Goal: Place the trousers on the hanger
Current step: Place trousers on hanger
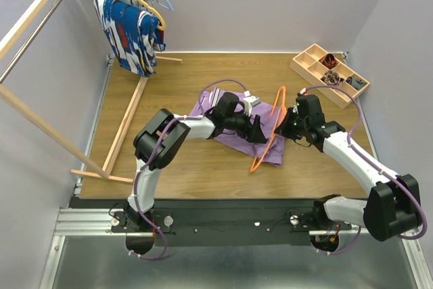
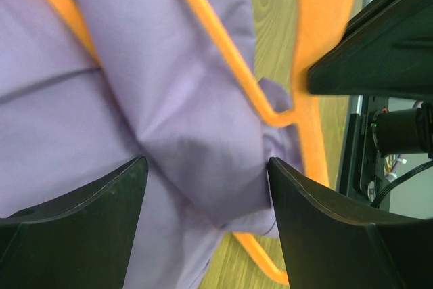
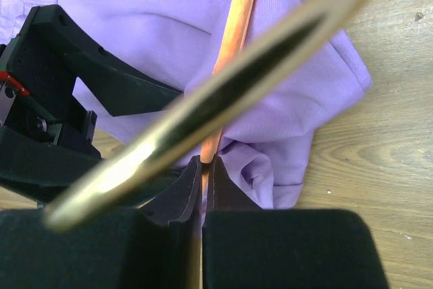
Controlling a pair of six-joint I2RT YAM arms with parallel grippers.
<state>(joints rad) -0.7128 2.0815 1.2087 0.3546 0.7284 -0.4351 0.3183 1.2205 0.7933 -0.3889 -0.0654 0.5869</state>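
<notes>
Since the wooden table (image 1: 203,174) carries everything, I place things by the trousers (image 1: 270,152), which lie rumpled at its middle. The hanger (image 3: 233,38) lies slanted across their right part, one thin bar over the cloth. My right gripper (image 3: 204,167), at the trousers' right edge, is clenched on that orange bar. My left gripper (image 2: 206,167) stands wide apart over the trousers, a lilac fold between its fingers (image 2: 325,235). A blurred golden arc before my right wrist lens is hard to make out. My arms hide the trousers' middle.
</notes>
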